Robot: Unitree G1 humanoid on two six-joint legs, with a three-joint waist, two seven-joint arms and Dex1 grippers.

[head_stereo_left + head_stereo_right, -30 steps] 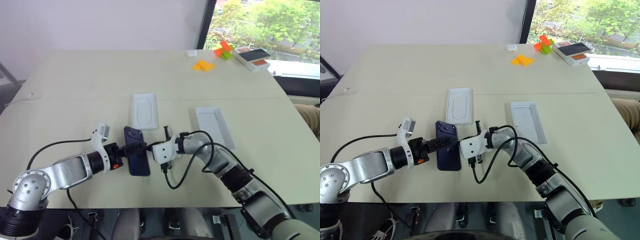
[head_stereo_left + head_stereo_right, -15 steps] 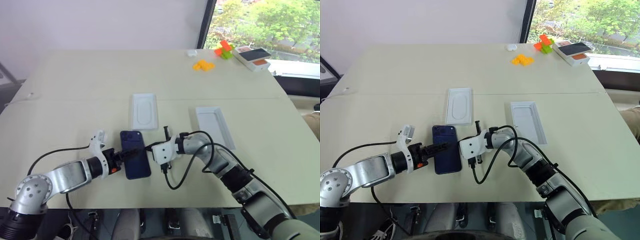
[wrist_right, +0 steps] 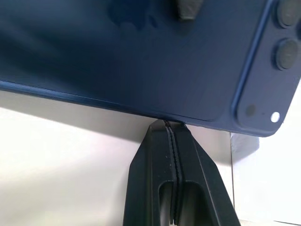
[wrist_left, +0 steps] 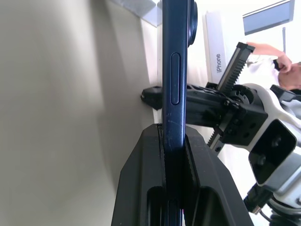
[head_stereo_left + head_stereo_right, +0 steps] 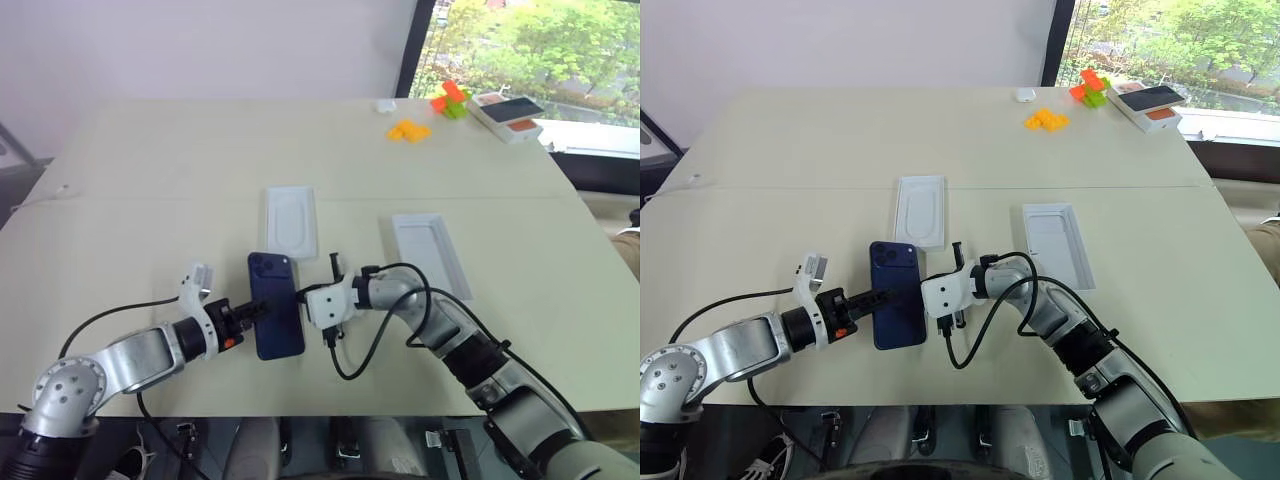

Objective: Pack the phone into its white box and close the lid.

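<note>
The phone (image 5: 897,293) is dark blue and sits near the front edge of the table (image 5: 790,160), between the two arms. Its back faces up, and its little camera bump is at the far left corner.

The left gripper (image 5: 883,296) comes in from the left. Its two black fingers (image 4: 141,188) pinch the phone's thin edge, one finger on each flat side.

The right gripper (image 5: 928,289) comes in from the right. Its fingers (image 3: 160,179) are pressed tight together with nothing between them, and their tip touches the phone's right edge.

A flat white insert (image 5: 919,211) with an oval dip lies just beyond the phone. A shallow white tray (image 5: 1057,243) lies to the right of it, apart from the phone; I cannot tell if this is the white box or the lid.

Far away at the right corner are some orange blocks (image 5: 1045,120), orange and green blocks (image 5: 1088,88), and another box (image 5: 1147,105) with a dark top.
</note>
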